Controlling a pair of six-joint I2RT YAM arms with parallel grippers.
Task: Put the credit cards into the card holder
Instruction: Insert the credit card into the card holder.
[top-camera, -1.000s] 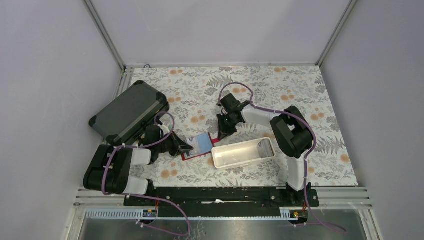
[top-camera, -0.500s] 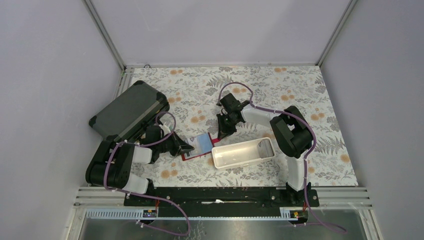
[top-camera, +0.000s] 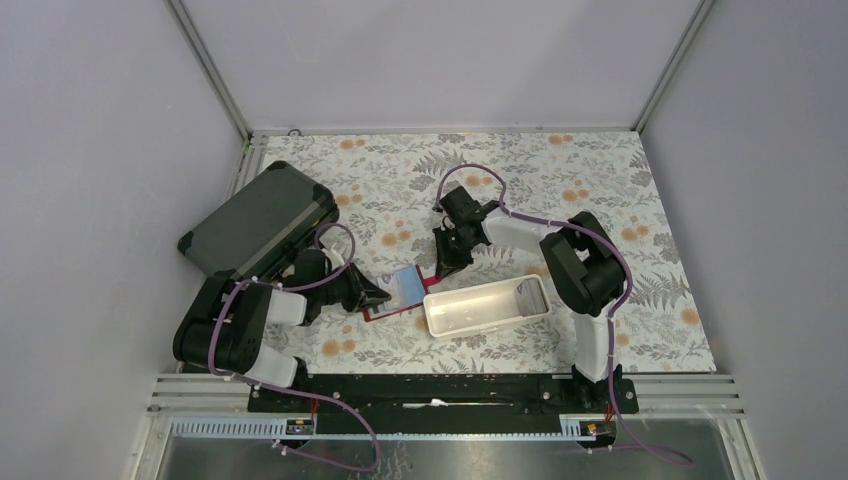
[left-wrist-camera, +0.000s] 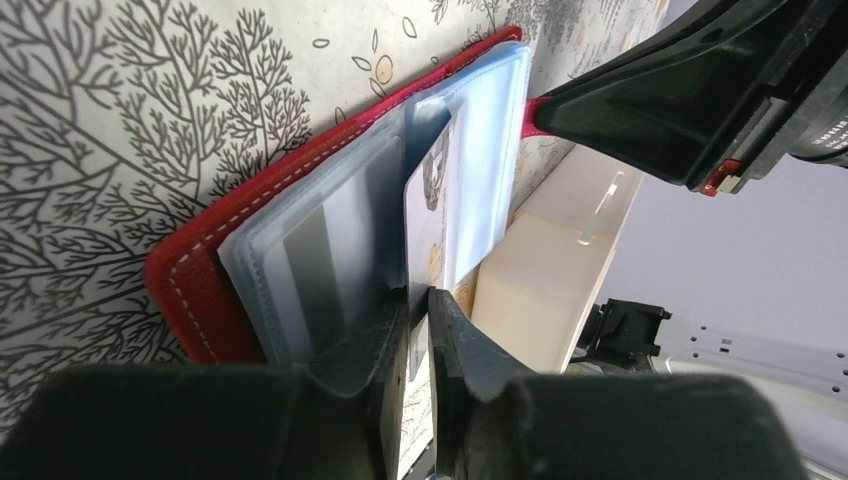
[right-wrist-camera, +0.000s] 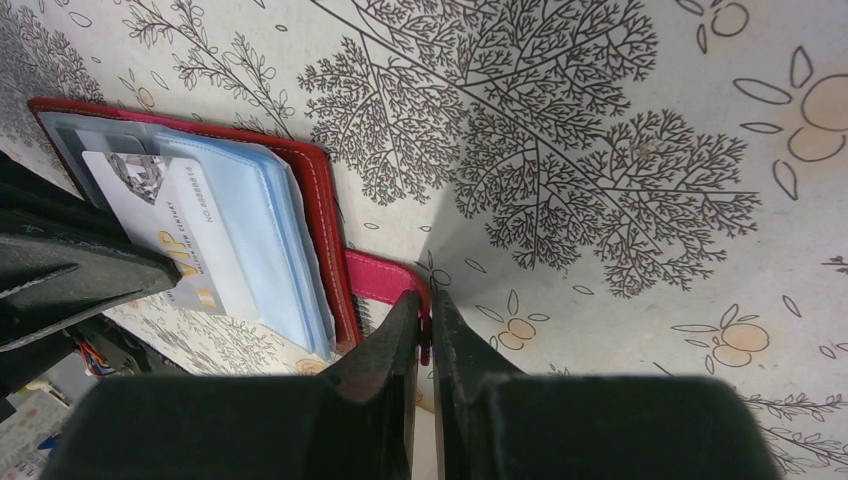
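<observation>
The red wallet lies open on the floral table, its clear plastic sleeves facing up. My left gripper is at the wallet's left side, starting to open around a pale credit card. The card's far end lies among the sleeves. It also shows in the right wrist view, printed "VIP". My right gripper is at the wallet's far right corner, shut on its red snap tab. The wallet's red edge lies just left of those jaws. No other cards show.
A long white tray lies right against the wallet's right side, also in the left wrist view. A big dark grey hard case sits at the back left, behind my left arm.
My left arm has shifted slightly, with the card still in its jaws at the wallet. The right arm, wallet and tray have not moved.
</observation>
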